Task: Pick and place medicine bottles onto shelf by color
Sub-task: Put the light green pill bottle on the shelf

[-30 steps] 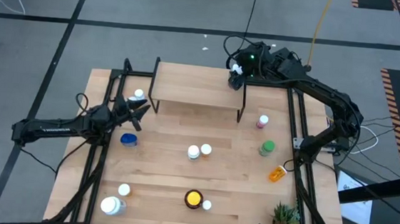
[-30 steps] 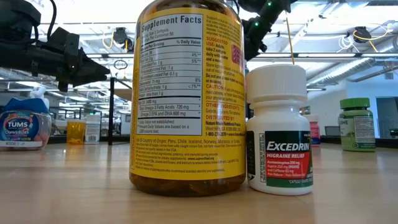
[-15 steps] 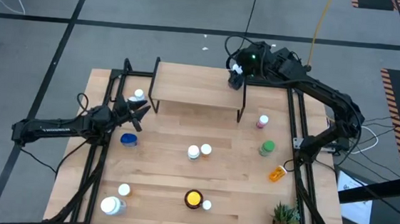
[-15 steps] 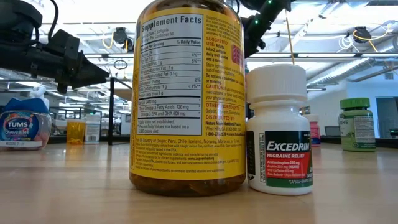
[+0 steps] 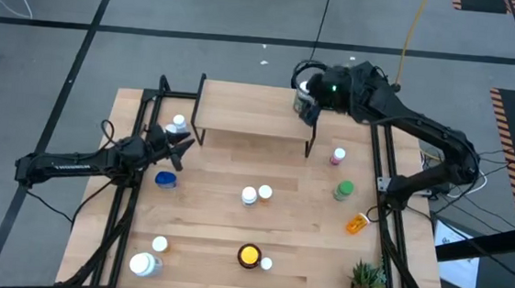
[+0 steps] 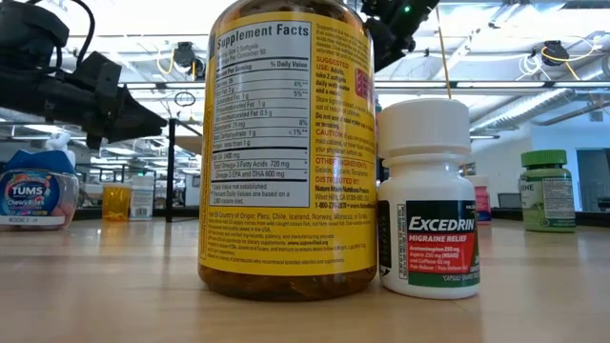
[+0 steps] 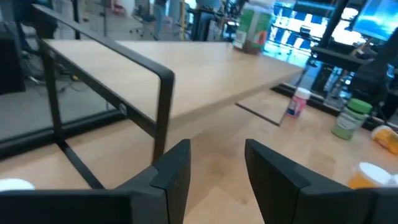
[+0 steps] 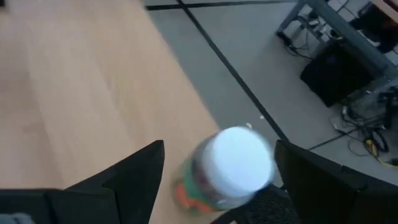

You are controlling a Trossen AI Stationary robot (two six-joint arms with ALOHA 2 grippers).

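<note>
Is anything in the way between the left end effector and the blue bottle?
Nothing visible. The left end effector, open, is close beside the blue bottle, with only bare table showing between them.

I see a light wood table point(image 5: 214, 223), smooth and matt. The shelf point(image 5: 255, 116) has the same pale wood on thin black metal legs. The big amber bottle point(image 6: 286, 143) is shiny plastic with a glossy yellow paper label. The small white bottle point(image 6: 426, 200) looks like smooth plastic with a ridged cap.
</note>
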